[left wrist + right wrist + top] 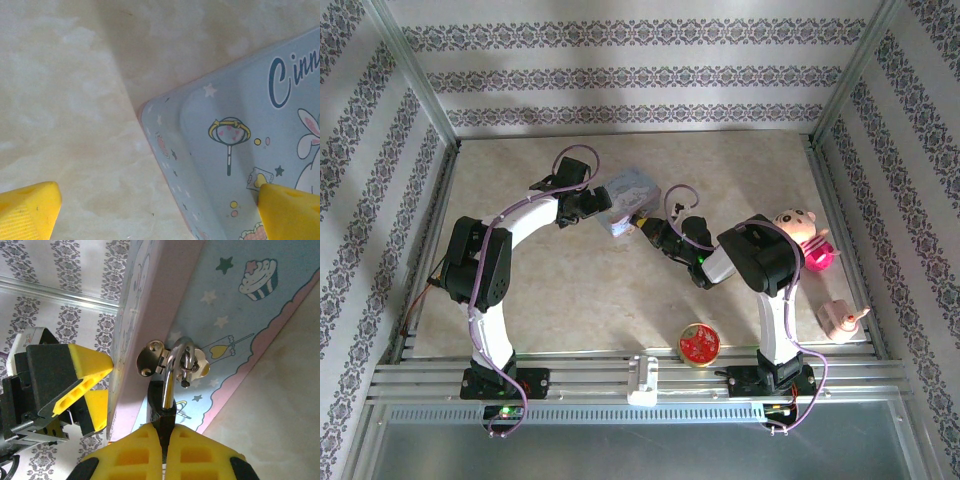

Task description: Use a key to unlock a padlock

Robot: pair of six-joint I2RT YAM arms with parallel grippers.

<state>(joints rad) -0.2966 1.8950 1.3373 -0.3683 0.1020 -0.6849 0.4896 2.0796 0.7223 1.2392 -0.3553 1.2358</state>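
Padlock (171,374) is hooked through the hasp (151,356) on a side wall of the pastel tin (240,315), set mid-table. Long axis is seen nearly upright in the right wrist view: silvery shackle pointed away from the right gripper (165,429), dark body toward it. Right fingers are pressed together just under the body; what is pinched cannot be told. Left gripper (160,210) is held spread wide, one finger over the tin's lid, one over the table (65,100).
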